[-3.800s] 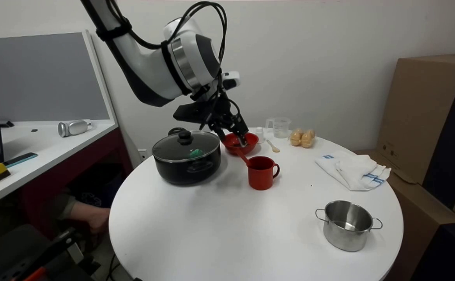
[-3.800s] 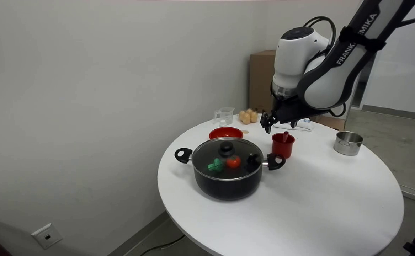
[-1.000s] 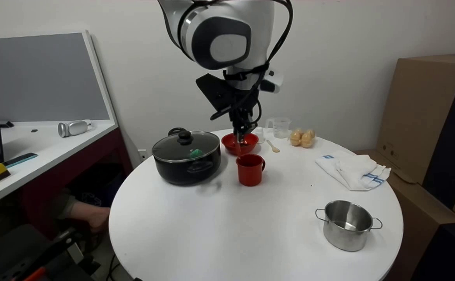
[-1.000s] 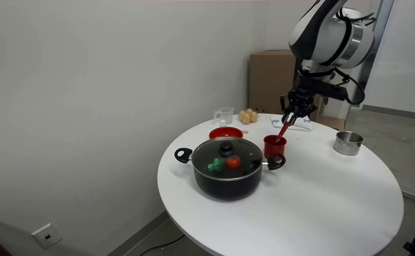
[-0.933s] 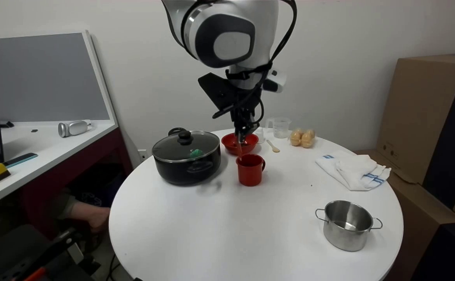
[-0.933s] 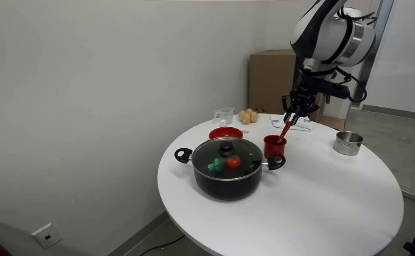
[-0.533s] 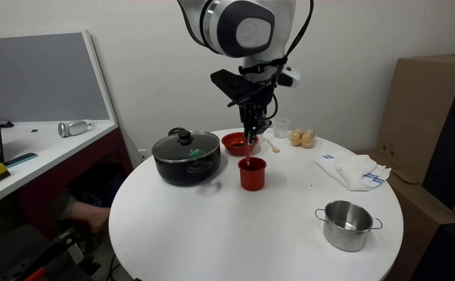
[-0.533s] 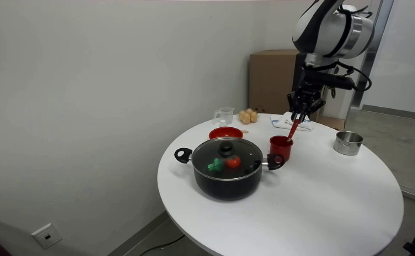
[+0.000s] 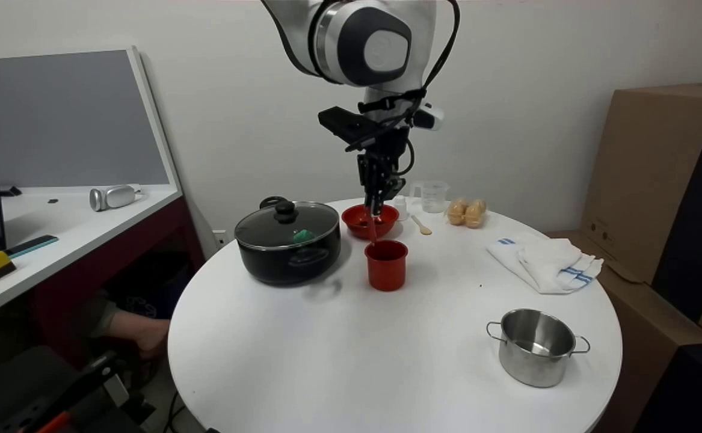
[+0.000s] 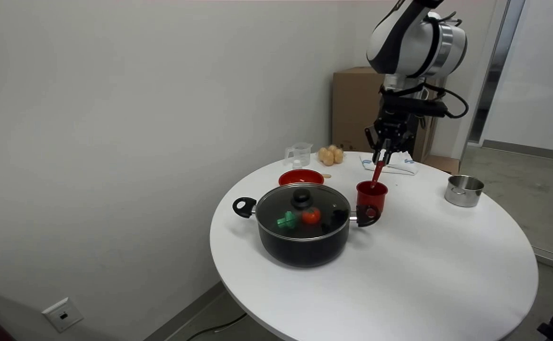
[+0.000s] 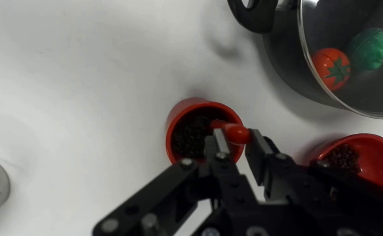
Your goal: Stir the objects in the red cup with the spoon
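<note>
My gripper (image 11: 236, 134) is shut on the upper end of a red-handled spoon (image 10: 377, 173), one finger pressed on each side of it. Tilted, the spoon (image 9: 372, 231) reaches down into the red cup (image 9: 387, 273), and its lower end is hidden there. The cup (image 10: 370, 202) stands upright on the table under the gripper (image 10: 383, 155); its handle does not show in an exterior view. Small dark bean-like objects (image 11: 188, 139) cover the bottom of the cup in the wrist view.
A lidded black pot (image 10: 304, 251) stands near the cup, its handle (image 10: 367, 216) overlapping it in an exterior view. A red bowl (image 11: 380, 164) holding dark bits sits behind. Farther off are a small steel pot (image 9: 534, 364), a towel (image 9: 543, 261) and a wooden spoon (image 9: 421, 226).
Since the earliest frames the gripper has shut on the spoon and the cup has turned. Within the last half second, gripper and spoon have swung left in both exterior views; the cup has shifted slightly.
</note>
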Controlling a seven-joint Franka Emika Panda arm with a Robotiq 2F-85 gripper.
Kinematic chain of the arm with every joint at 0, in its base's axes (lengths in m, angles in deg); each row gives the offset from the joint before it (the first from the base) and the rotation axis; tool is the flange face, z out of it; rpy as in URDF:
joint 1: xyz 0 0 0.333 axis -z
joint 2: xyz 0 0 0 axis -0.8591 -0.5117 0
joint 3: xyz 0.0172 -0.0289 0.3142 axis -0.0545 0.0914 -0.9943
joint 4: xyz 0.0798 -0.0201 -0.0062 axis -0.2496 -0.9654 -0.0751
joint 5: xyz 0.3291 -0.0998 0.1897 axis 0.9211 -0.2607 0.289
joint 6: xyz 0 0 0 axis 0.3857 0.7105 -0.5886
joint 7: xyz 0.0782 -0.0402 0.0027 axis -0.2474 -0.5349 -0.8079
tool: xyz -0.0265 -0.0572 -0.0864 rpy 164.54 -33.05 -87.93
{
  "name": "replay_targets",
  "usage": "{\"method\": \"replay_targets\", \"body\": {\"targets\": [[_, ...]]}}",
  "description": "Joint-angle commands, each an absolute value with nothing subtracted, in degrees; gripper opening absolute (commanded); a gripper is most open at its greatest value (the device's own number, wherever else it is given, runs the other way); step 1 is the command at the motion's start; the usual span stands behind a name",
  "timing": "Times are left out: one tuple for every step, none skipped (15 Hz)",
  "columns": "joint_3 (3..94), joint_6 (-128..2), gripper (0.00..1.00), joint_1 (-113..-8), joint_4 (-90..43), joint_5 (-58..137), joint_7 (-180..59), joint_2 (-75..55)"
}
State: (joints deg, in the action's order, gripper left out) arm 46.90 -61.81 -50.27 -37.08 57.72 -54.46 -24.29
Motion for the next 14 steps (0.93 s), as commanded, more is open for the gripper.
{"method": "replay_targets", "body": {"targets": [[47.8,-57.4,0.08,-51.3,-30.7,57.4,-52.6,-27.6],[47.8,-56.8,0.08,-51.0,-29.6,57.8,-52.6,-28.0],[47.9,-56.3,0.08,-50.6,-28.6,58.2,-52.5,-28.3],[48.0,-56.0,0.08,-50.3,-27.9,58.4,-52.3,-28.5],[48.3,-55.6,0.08,-49.8,-27.1,58.7,-52.3,-28.7],[48.6,-55.2,0.08,-49.5,-26.7,58.7,-52.2,-28.8],[49.0,-55.1,0.08,-49.3,-26.7,58.6,-52.3,-28.7],[49.2,-54.9,0.08,-49.2,-26.8,58.5,-52.3,-28.5],[49.2,-54.8,0.08,-49.1,-27.5,58.4,-52.6,-28.2],[49.3,-54.8,0.08,-49.2,-28.2,58.2,-52.8,-28.0],[49.0,-54.7,0.08,-49.4,-29.1,58.2,-53.3,-27.7],[48.9,-54.5,0.08,-49.6,-29.6,58.1,-53.5,-27.6],[48.5,-54.2,0.08,-49.9,-30.5,58.1,-54.0,-27.4],[48.2,-53.9,0.08,-50.1,-30.9,58.1,-54.4,-27.5]]}}
